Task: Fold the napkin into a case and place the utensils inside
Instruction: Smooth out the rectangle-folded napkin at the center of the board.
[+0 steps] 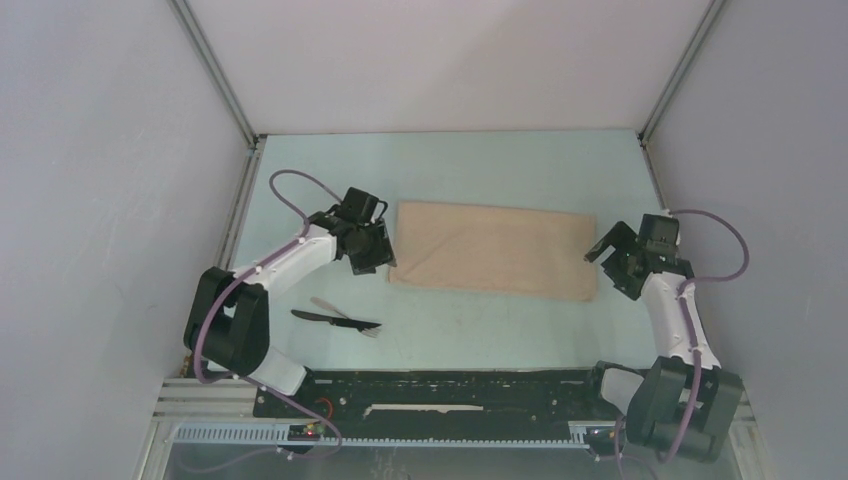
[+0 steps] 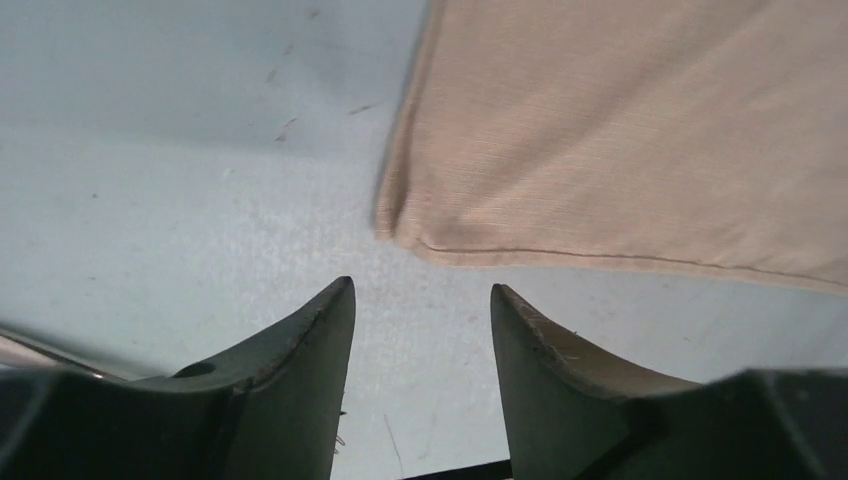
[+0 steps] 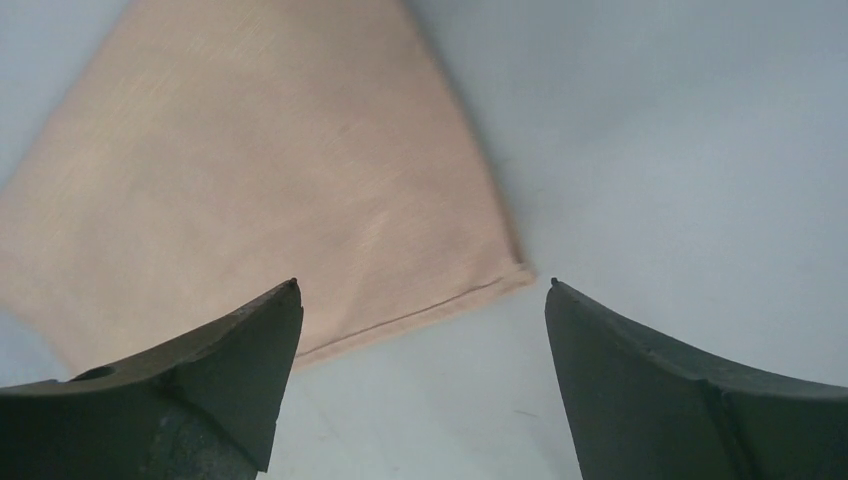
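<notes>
Lab robot cell: plain white enclosure panels (image 1: 100, 150), aluminium extrusion framing (image 1: 215, 75), pale blue tabletop (image 1: 480, 330), left arm (image 1: 290, 262) and right arm (image 1: 680, 310) bolted to black mounting rail (image 1: 430, 385), exposed purple cabling (image 1: 296, 172).

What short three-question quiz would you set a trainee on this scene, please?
1. True or false: the plain tan-beige cloth napkin lies flat as a long rectangle.
2. The slim black and pale grey utensils lie: A) on the napkin; B) on the pale blue table, apart from the napkin; C) tucked inside the napkin.
3. Fill in: the left gripper and right gripper both stand ____.
Key: 1 true; 2 B; 3 open.
</notes>
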`<state>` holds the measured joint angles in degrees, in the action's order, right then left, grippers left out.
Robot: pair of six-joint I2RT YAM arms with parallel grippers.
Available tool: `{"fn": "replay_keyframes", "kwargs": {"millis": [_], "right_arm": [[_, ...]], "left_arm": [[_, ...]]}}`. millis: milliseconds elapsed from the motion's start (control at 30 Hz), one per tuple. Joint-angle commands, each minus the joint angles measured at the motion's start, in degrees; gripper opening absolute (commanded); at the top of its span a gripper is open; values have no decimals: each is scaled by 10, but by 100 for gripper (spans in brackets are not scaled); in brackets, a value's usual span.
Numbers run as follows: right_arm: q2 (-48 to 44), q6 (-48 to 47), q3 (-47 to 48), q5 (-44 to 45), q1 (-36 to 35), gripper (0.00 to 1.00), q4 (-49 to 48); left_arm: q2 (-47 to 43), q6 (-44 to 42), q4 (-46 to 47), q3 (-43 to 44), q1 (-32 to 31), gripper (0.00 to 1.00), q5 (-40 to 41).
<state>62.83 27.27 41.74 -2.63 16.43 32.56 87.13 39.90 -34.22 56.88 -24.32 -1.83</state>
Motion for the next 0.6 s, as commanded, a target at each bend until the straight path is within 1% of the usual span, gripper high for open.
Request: {"fn": "replay_keyframes", "kwargs": {"millis": [0, 67, 133, 233, 333, 400, 467, 567], "right_arm": [[34, -16, 13, -125, 0, 99, -34], [66, -17, 6, -186, 19, 99, -61], [99, -11, -4, -221, 27, 99, -78], [138, -6, -30, -245, 47, 99, -110], [148, -9, -43, -226, 54, 99, -122], [150, -9, -45, -214, 54, 99, -112], [148, -9, -43, -182, 54, 98, -91], [120, -16, -19, -116, 42, 98, -42]], "left_arm": [[-1, -22, 8, 45, -13, 58, -54], [37, -14, 49, 49, -16, 58, -120], [67, -11, 77, 48, -17, 59, -123], [113, -4, 101, 44, -11, 59, -131], [136, -3, 105, 31, -4, 59, -95], [139, 1, 108, 12, 8, 61, -79], [136, 2, 122, 0, 15, 62, -87], [120, 3, 109, 10, 11, 63, -96]]}}
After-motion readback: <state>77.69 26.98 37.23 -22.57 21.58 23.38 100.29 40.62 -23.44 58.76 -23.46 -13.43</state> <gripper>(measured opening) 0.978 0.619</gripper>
